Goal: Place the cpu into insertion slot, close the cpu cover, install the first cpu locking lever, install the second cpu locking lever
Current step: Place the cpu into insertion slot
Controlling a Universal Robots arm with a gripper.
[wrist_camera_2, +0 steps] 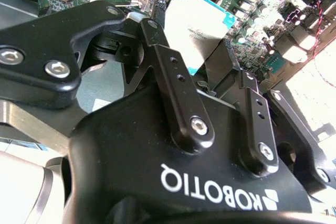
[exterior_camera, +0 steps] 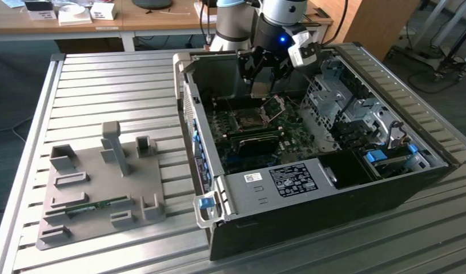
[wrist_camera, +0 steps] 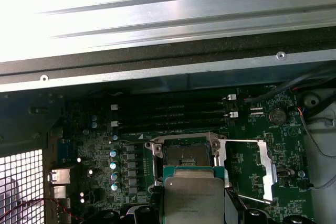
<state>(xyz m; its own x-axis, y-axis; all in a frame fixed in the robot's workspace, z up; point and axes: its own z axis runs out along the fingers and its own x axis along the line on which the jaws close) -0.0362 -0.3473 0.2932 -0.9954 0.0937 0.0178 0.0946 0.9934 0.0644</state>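
The pincer (exterior_camera: 262,85) hangs inside the open black case (exterior_camera: 332,194), which lies on the slatted metal tabletop (exterior_camera: 119,85). It is over the far part of the green board (exterior_camera: 294,134). Its two black fingers (wrist_camera_2: 173,77) are closed partway on the cpu (wrist_camera: 191,198) and grip it by two opposite edges. In both wrist views the cpu's silver-grey top faces the camera, with a green rim around it. The cpu is in the air, close to the slot (wrist_camera: 184,156) and not yet seated in it. The slot is uncovered, and its dark square with a metal rim is visible. The cover (wrist_camera: 269,169) is swung open and stands up at one side of the slot. In the first wrist view the long black memory slots (wrist_camera: 168,114) lie just beyond the slot. On the exterior view's left, well apart from the case, a grey fixture (exterior_camera: 103,188) with several upright blocks rests on the tabletop.
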